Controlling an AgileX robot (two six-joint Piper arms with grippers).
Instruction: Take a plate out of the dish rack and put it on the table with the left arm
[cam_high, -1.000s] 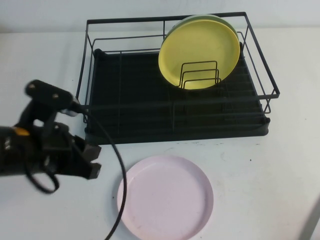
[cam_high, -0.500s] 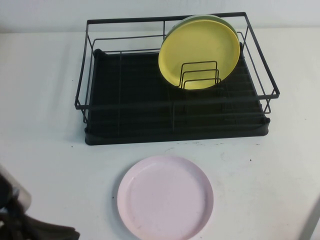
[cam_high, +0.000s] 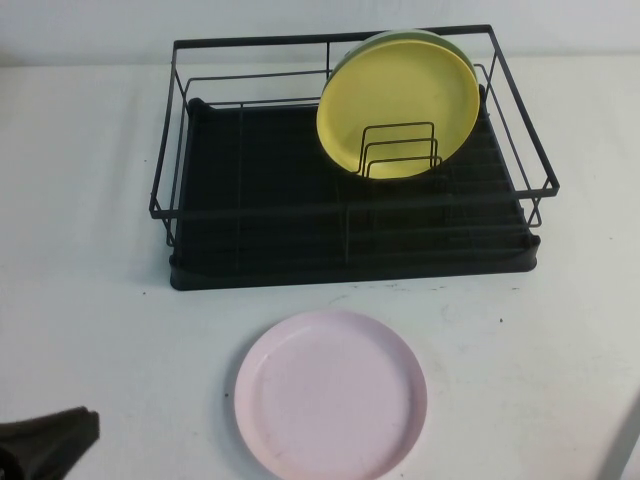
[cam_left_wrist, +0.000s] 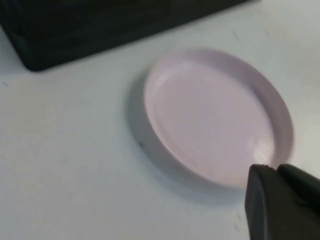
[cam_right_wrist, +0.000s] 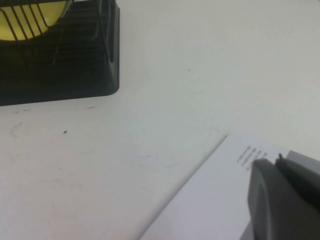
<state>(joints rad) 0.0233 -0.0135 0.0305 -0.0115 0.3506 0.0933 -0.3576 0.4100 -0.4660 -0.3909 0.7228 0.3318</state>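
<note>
The pale pink plate lies flat on the white table, in front of the dish rack. It also shows in the left wrist view. My left gripper is shut and empty, hovering high to the left of the plate without touching it. In the high view only a black part of the left arm shows, at the near left corner. My right gripper is shut and empty, off to the right of the rack over a white sheet of paper.
A yellow plate stands upright in the rack's wire dividers, with a green plate behind it. The rack's black ribbed tray is otherwise bare. The rack corner shows in the right wrist view.
My left arm has pulled back from beside the rack's front left corner to the near left edge, almost out of the high view. The pink plate has not moved.
</note>
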